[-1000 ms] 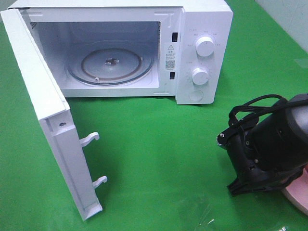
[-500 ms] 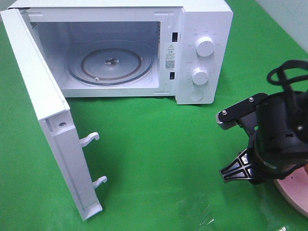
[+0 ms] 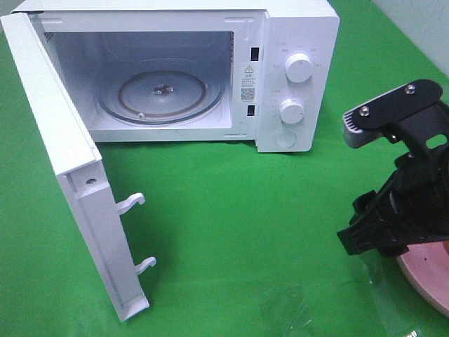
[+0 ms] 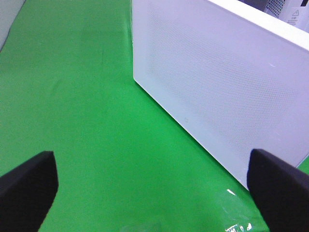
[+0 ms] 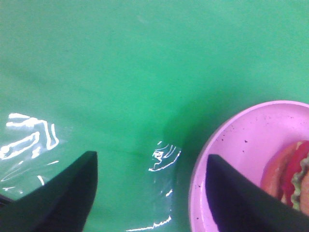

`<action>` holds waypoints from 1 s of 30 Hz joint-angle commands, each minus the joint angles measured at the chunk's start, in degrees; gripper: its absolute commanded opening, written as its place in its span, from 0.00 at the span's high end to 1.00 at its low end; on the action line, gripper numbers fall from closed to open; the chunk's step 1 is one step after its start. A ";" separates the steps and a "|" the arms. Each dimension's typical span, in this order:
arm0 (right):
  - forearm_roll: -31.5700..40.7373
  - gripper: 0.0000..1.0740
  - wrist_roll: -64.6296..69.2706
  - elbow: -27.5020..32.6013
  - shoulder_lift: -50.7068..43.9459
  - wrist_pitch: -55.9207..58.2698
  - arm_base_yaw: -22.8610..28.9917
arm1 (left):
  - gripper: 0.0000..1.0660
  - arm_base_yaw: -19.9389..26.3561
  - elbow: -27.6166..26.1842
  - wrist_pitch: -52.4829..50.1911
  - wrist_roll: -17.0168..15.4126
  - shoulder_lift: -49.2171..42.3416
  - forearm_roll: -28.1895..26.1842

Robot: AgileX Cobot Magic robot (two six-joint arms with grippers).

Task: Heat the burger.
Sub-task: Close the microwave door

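Observation:
The burger shows only as a red and green edge on the round pink plate in the right wrist view. In the exterior view the right arm hides it, and only the plate's rim shows at the far right. My right gripper is open and empty, with one finger over the plate's rim and the other over the green cloth. My left gripper is open and empty, beside the outer face of the microwave door. The white microwave stands open with its glass turntable bare.
The open door swings out to the front left, with two latch hooks on its edge. A green cloth covers the table. A shiny clear film patch lies near the front edge.
My right arm has moved right and risen, and its wrist has turned, so its grey mount now shows on top. The microwave and door have not moved.

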 commanded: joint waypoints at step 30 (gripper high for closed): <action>16.73 0.29 -19.88 -0.17 -39.99 24.98 0.00 | 0.06 0.17 0.17 -0.46 -0.11 -0.40 0.17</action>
